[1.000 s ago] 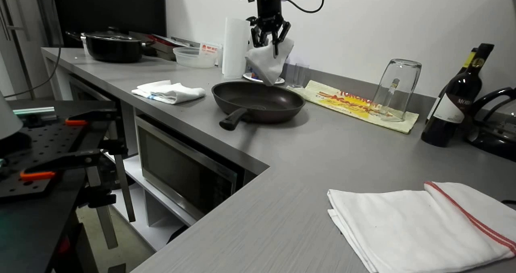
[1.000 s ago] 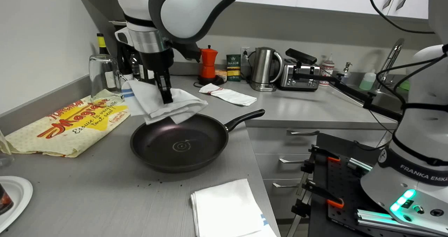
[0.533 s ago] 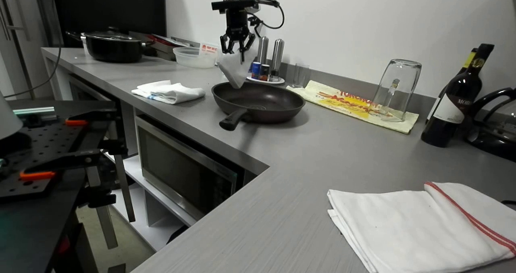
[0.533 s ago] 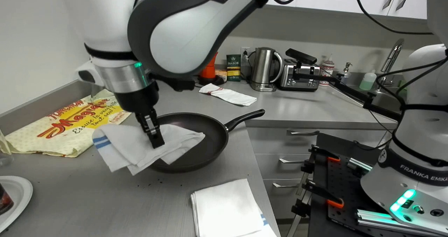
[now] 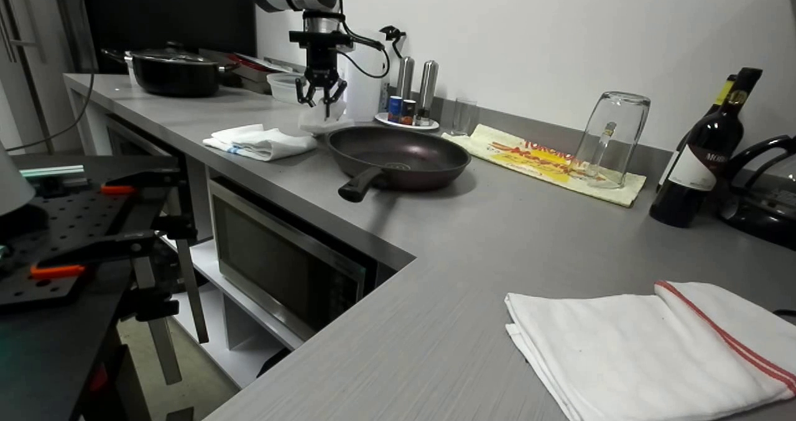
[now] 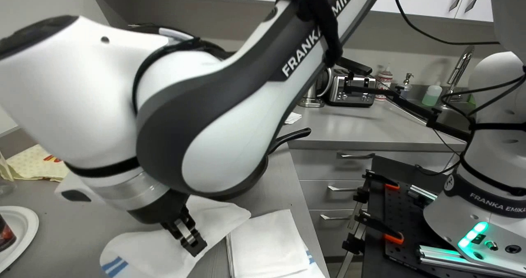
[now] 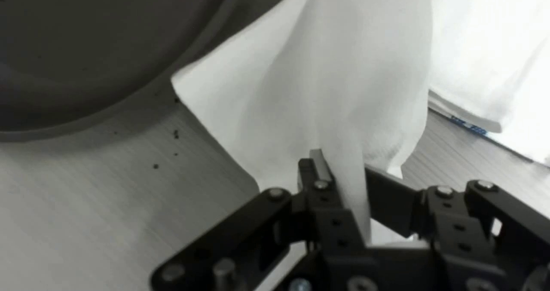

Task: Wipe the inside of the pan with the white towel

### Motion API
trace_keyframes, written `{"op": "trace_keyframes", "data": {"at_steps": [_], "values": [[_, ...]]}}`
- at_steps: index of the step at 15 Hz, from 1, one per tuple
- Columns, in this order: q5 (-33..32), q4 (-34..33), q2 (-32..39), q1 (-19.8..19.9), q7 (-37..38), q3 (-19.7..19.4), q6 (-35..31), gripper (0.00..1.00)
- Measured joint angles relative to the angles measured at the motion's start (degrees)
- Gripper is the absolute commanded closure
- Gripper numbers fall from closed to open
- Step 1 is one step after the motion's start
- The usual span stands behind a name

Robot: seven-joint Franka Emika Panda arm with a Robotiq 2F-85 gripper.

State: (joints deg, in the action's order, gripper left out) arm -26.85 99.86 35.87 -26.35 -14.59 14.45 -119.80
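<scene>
The dark frying pan (image 5: 404, 150) rests on the grey counter. The arm hides most of it in an exterior view (image 6: 251, 180); its curved side shows at the wrist view's upper left (image 7: 107, 46). My gripper (image 5: 323, 101) is low beside the pan, outside its rim, shut on a white towel (image 5: 314, 124) with blue stripes. In the wrist view the fingers (image 7: 341, 166) stand on both sides of a towel fold (image 7: 322, 67). The towel spreads below the finger (image 6: 195, 245), low over the counter (image 6: 152, 249); I cannot tell how much of it touches.
A folded white towel (image 6: 267, 245) lies close by near the counter edge. A red-striped towel (image 5: 647, 352), a yellow cloth (image 5: 535, 163), a glass mug (image 5: 612, 141) and a wine bottle (image 5: 693, 166) stand farther along. A paper roll (image 5: 365, 91) and a white plate (image 6: 29, 233) are behind.
My gripper has moved with the towel from above the pan, past its rim, and down to low over the counter near the folded towel. The pan has not visibly moved.
</scene>
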Motion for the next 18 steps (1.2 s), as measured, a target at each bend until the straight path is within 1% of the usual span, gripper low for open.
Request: {"op": "trace_keyframes", "data": {"at_steps": [5,6,7,14,15,16,18], "values": [[0.0,-0.91,3.72,-1.67,-0.81,0.46,1.24,0.97],[0.0,-1.3,4.16,-1.75,-1.16,0.48,1.56,0.61],[0.0,-1.74,4.54,-1.79,-1.37,0.48,1.92,0.6],[0.0,-4.37,5.05,-1.83,-1.57,0.48,3.92,0.11],[0.0,-4.74,5.04,-1.86,-1.57,0.48,4.03,0.03],[0.0,-5.08,5.0,-1.91,-1.57,0.48,4.07,0.0],[-0.04,-5.85,4.85,-2.06,-1.57,0.48,4.33,0.0]]}}
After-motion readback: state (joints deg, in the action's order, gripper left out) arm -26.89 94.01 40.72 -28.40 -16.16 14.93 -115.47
